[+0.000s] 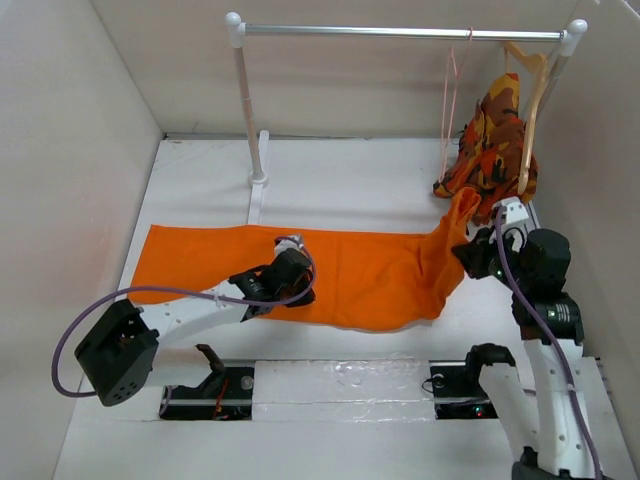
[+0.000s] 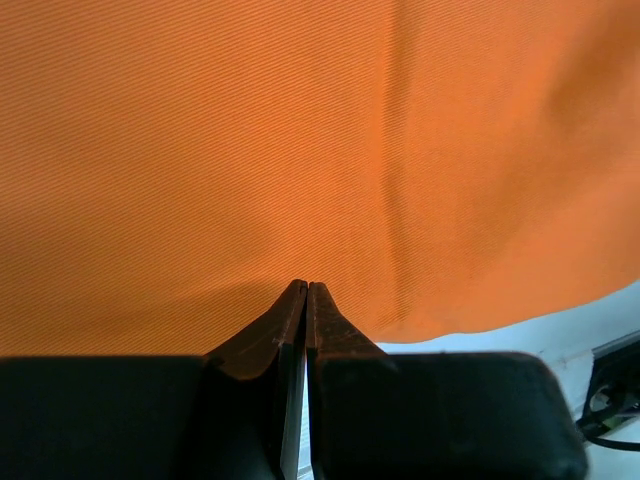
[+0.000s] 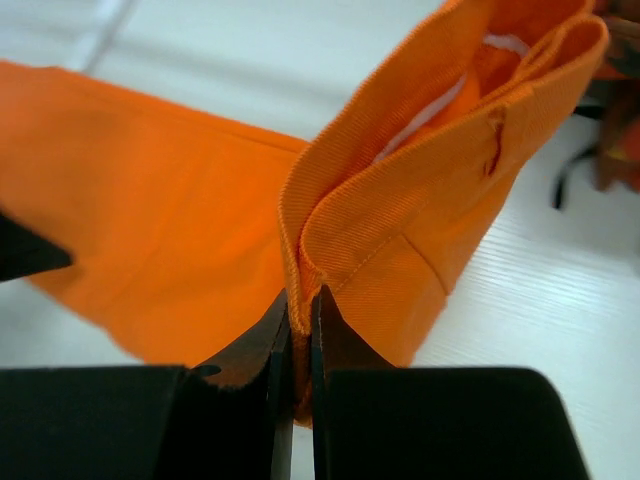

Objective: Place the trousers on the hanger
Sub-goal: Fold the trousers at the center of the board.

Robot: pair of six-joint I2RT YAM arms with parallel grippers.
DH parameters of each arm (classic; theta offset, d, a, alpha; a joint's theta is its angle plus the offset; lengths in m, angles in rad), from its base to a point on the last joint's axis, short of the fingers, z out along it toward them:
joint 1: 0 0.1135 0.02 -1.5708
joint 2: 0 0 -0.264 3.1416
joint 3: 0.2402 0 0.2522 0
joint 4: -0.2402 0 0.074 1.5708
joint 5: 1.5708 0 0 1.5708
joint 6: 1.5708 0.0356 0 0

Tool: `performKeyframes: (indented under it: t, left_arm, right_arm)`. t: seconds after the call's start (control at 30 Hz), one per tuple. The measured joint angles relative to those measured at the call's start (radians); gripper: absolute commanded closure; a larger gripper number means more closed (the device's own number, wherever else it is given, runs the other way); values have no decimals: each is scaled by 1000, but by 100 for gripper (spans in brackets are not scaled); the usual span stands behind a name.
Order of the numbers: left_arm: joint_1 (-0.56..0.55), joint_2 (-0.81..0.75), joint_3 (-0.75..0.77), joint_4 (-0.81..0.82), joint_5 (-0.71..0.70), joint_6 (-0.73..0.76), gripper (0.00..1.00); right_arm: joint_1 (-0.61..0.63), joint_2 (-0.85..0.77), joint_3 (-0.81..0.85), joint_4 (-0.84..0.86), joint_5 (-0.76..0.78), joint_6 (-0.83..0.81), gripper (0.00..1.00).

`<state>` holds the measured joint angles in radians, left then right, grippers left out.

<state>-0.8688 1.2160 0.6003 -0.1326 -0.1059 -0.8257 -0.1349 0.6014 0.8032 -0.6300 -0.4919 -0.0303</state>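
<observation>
The bright orange trousers [image 1: 340,265] lie spread lengthwise across the table, and their right end rises off it. My right gripper [image 1: 466,252] is shut on that raised waist end. In the right wrist view the folded waistband [image 3: 400,220] is pinched between the closed jaws of the right gripper [image 3: 302,300]. My left gripper [image 1: 283,280] is over the middle of the trousers. In the left wrist view its jaws are shut with no cloth seen between them, and the left gripper's tips [image 2: 305,287] touch the orange cloth [image 2: 300,140]. The thin pink hanger [image 1: 450,95] hangs empty on the rail [image 1: 400,32].
A wooden hanger [image 1: 530,110] carrying an orange-red-black patterned garment [image 1: 495,140] hangs at the rail's right end, just behind my right gripper. The rail's left post [image 1: 248,110] stands behind the trousers. White walls close in on the left, back and right.
</observation>
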Motion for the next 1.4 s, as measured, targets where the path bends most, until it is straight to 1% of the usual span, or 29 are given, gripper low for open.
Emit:
performKeyframes:
  t: [0.1, 0.2, 0.3, 0.43, 0.5, 0.53, 0.67, 0.73, 0.83, 0.93, 1.03, 1.13, 1.2, 1.3, 1.4]
  left_arm:
    - [-9, 12, 0, 37, 8, 3, 100]
    - [-39, 51, 0, 67, 10, 6, 100]
    - [-76, 111, 0, 92, 6, 5, 100]
    - [-107, 180, 0, 121, -3, -3, 100]
    - [-114, 189, 0, 144, -8, -11, 100]
    - [-118, 194, 0, 153, -9, -15, 100]
    - [-147, 217, 0, 197, -28, -30, 100]
    - [-165, 229, 9, 207, -40, -35, 100]
    - [-225, 285, 59, 215, -63, -48, 100]
    - [-293, 364, 140, 211, -73, -48, 100]
    - [-354, 474, 264, 201, -77, -42, 100]
    - [-393, 575, 385, 198, -74, -34, 100]
    - [-406, 615, 444, 180, -74, -29, 100]
    - [-415, 608, 465, 129, -107, -28, 100]
    - [-397, 506, 414, 60, -163, -33, 100]
  right_arm:
    - [187, -32, 17, 3, 59, 85, 100]
    - [369, -9, 62, 10, 127, 171, 100]
    - [556, 70, 153, 13, 230, 224, 100]
    - [799, 213, 327, 27, 381, 254, 100]
    - [871, 277, 395, 55, 436, 257, 100]
    - [887, 305, 425, 66, 450, 257, 100]
    - [885, 389, 508, 109, 468, 256, 100]
    - [856, 416, 546, 108, 462, 249, 100]
    - [787, 437, 601, 104, 442, 235, 100]
    - [683, 443, 685, 88, 400, 217, 100]
    - [602, 443, 756, 88, 351, 209, 100]
    - [547, 442, 803, 70, 294, 202, 100]
    - [529, 448, 821, 60, 254, 197, 100]
    - [524, 469, 837, 64, 217, 185, 100]
    - [565, 499, 837, 68, 201, 175, 100]
